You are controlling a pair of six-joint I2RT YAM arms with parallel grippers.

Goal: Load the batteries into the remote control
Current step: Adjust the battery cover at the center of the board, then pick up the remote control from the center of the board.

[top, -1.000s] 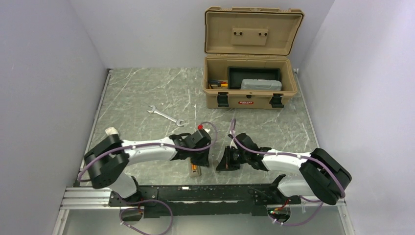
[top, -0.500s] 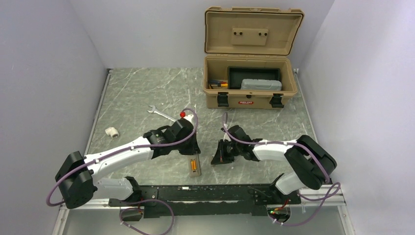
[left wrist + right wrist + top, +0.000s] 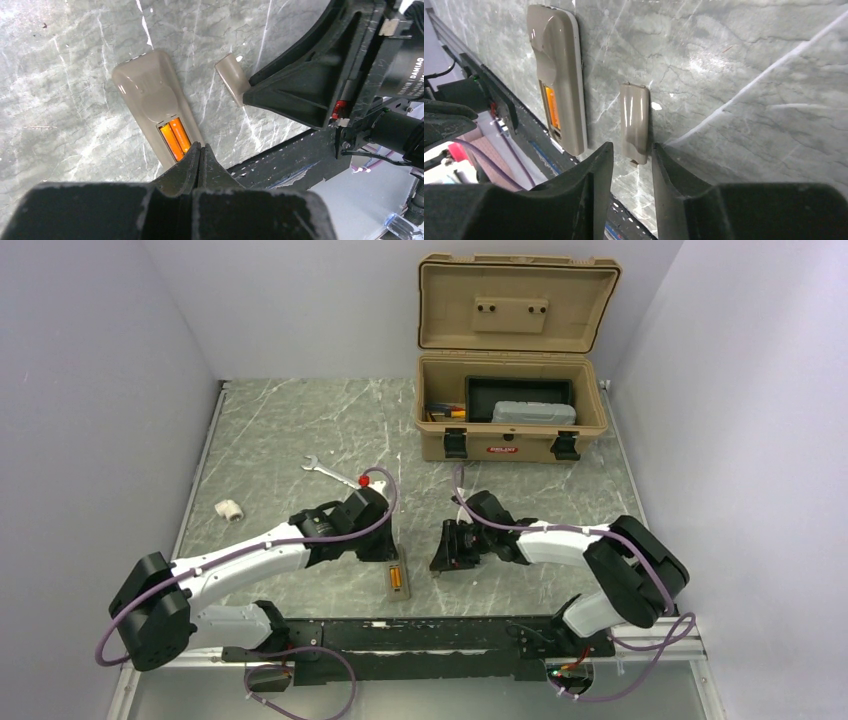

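Far left on the table [image 3: 280, 430]: a small white fitting [image 3: 229, 508], alone. Right of it and farther back, a silver wrench [image 3: 338, 477] lies flat. Left gripper [image 3: 200, 150]: jaws pressed together, nothing between them, the tips over the remote [image 3: 159, 112]. They do not touch it. The remote lies back-up close to the near edge of the table, between the two grippers, long axis running near to far. Its bay is uncovered, and the batteries [image 3: 174, 137] sit in it side by side, both orange, just ahead of the left tips. Just right of the remote, apart from it and roughly parallel, lies a small tan cover [image 3: 634, 122], flat on the table. Right gripper [image 3: 631, 160]: jaws apart and low over the table, one finger on each side of the cover's near end, a thin gap showing on both sides, so it is not clamped. The remote is left of these jaws and outside them. Far right, a tan toolbox [image 3: 515, 445] stands with its lid raised. Inside, the left compartment holds a few orange and yellow items too small to identify. To their right sits a dark tray [image 3: 520, 392], with a grey case [image 3: 534, 412] at its near right.
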